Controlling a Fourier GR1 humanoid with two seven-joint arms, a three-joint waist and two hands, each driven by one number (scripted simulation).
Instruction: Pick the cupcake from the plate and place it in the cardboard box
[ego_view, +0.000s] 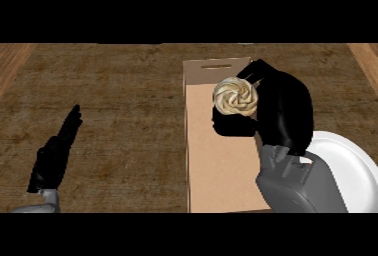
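Note:
The cupcake (236, 97) shows its cream swirl top, and my right hand (277, 107) is shut on it, fingers curled round its side. Hand and cupcake hang over the open cardboard box (210, 165), above its far half; whether the cupcake touches the box floor I cannot tell. The white plate (347, 165) lies to the right of the box, partly hidden by my right forearm, with nothing seen on its visible part. My left hand (55, 155) rests open at the lower left, fingers straight and pointing up, far from the box.
The box is long and narrow, with a slotted flap (218, 67) at its far end. A brown textured counter (111, 100) runs around it, with lighter wood strips at the far left and right edges.

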